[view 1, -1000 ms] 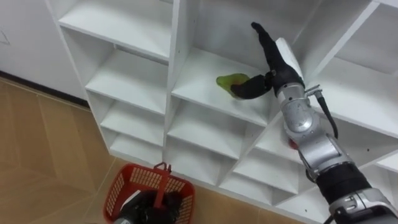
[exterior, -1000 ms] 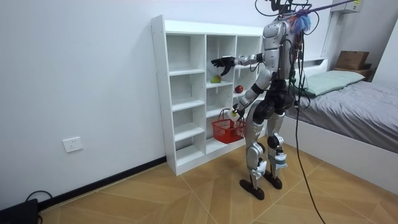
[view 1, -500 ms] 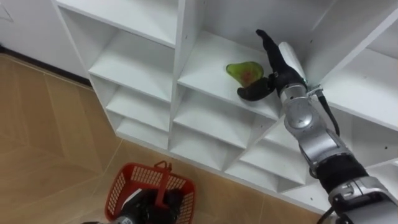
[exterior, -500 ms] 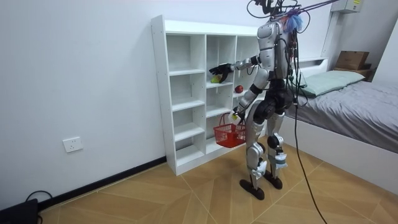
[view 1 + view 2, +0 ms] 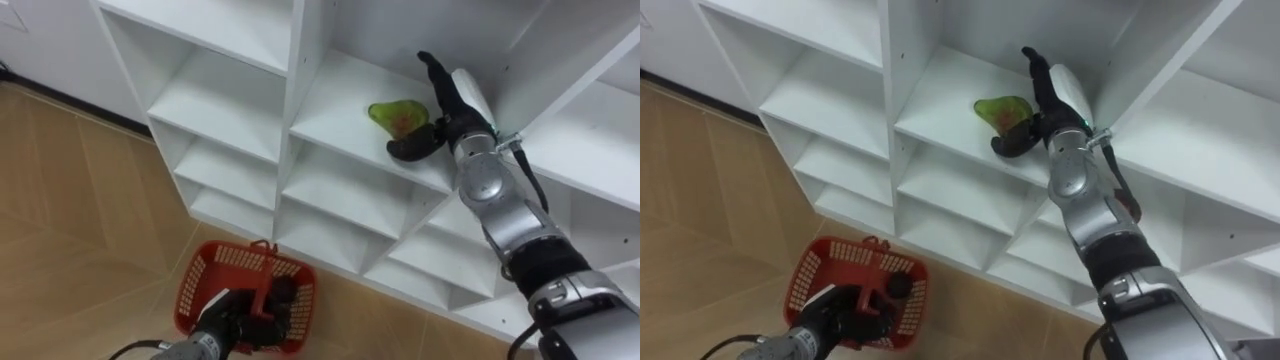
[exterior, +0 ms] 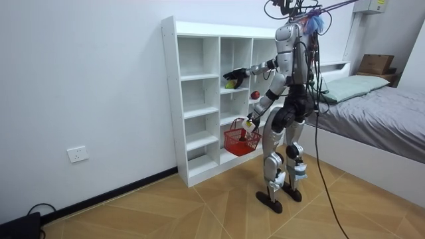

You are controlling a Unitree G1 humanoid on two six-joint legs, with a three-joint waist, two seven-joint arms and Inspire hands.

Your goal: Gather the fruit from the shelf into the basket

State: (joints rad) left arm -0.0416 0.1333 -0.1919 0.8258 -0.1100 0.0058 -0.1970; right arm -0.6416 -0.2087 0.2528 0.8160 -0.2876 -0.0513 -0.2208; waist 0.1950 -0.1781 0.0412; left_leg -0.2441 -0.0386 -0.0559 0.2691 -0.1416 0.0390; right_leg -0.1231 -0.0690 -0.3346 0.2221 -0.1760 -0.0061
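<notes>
**Right hand (image 5: 447,108) has reached the green pear-shaped fruit (image 5: 393,114)**

Fingers lie straight behind it, thumb just under, nothing clasped yet. Left hand (image 5: 245,318) clenches the handle of the red plastic basket (image 5: 203,285), well below. Collecting looks barely begun; a round red fruit (image 6: 254,95) also waits shelved.

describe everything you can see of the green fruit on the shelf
Small green fruit, pear-like, smooth, with a reddish blush. It lies on a white shelf in the closet's middle column. The right hand is open beside it, fingers straight, thumb low in front; whether they touch cannot be told. It is not yet in the red basket that the left hand holds below.
</notes>
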